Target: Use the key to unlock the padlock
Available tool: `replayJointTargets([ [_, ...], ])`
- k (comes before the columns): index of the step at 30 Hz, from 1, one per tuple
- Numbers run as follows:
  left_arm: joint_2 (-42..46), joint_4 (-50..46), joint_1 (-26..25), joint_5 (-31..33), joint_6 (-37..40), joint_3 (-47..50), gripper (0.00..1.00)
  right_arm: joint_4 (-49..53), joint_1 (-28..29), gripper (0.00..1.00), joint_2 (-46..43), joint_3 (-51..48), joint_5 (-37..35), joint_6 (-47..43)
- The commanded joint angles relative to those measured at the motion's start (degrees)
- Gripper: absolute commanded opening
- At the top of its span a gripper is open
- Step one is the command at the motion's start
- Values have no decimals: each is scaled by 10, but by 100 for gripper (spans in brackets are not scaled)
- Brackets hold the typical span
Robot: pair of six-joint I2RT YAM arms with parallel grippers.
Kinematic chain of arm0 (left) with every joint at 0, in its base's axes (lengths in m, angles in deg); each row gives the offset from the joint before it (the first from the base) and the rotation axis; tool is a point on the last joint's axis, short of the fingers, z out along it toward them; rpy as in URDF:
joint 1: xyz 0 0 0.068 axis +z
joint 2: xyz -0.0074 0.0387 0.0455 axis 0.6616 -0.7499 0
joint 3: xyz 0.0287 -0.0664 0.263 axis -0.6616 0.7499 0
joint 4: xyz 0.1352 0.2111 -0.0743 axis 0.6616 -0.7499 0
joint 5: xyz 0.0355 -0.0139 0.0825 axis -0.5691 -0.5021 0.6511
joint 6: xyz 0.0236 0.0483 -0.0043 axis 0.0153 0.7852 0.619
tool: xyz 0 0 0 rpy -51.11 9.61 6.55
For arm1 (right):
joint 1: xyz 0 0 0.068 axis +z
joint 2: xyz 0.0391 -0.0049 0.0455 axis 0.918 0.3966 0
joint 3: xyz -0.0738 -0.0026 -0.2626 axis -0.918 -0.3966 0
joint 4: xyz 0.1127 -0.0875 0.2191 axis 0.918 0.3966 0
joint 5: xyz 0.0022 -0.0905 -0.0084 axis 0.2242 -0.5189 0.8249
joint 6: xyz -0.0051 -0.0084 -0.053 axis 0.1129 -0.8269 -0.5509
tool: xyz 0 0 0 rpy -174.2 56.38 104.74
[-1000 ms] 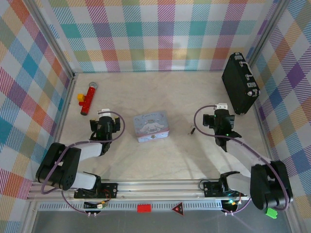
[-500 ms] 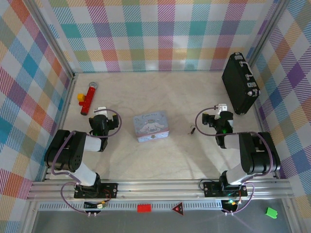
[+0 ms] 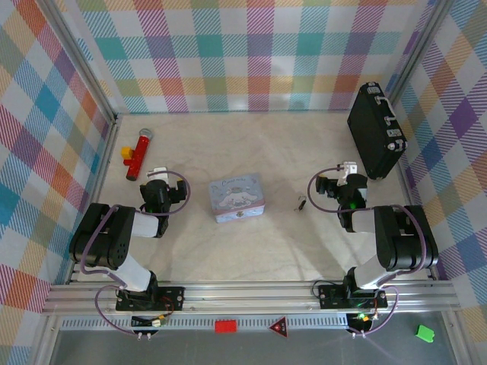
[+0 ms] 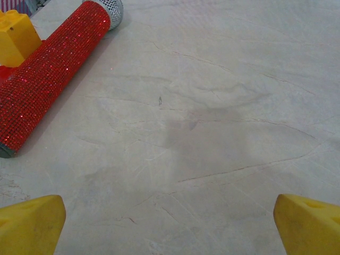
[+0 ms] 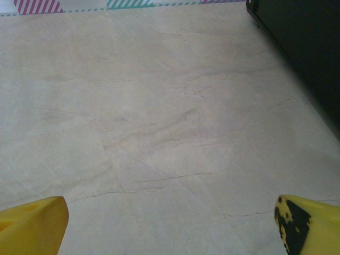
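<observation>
Top view: padlock (image 3: 302, 203) on counter (image 3: 251, 152) between cartoon tin (image 3: 237, 197) and right arm; wrist views: left pincer (image 4: 170, 226) and right pincer (image 5: 170, 226) released, empty, arms folded low

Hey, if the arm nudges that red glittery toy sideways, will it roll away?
It would probably roll a little: the red toy is a cylinder lying on its side. The yellow block at its side may stop a full turn, if it is attached. The studded surface looks rough, so it is likely not slippery.

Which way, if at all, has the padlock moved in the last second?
No, it has not moved. The padlock lies at the same gap to the right of the pale blue tin in the top view.
</observation>
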Motion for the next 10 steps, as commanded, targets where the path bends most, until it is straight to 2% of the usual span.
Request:
replayJointTargets([
  [1, 6, 20, 5, -7, -4, -9, 100, -24, 0, 99, -4, 4, 11, 8],
  [5, 6, 20, 5, -7, -4, -10, 100, -7, -5, 99, -4, 13, 40, 4],
  [10, 6, 20, 5, -7, -4, -9, 100, -10, -5, 99, -5, 11, 40, 2],
])
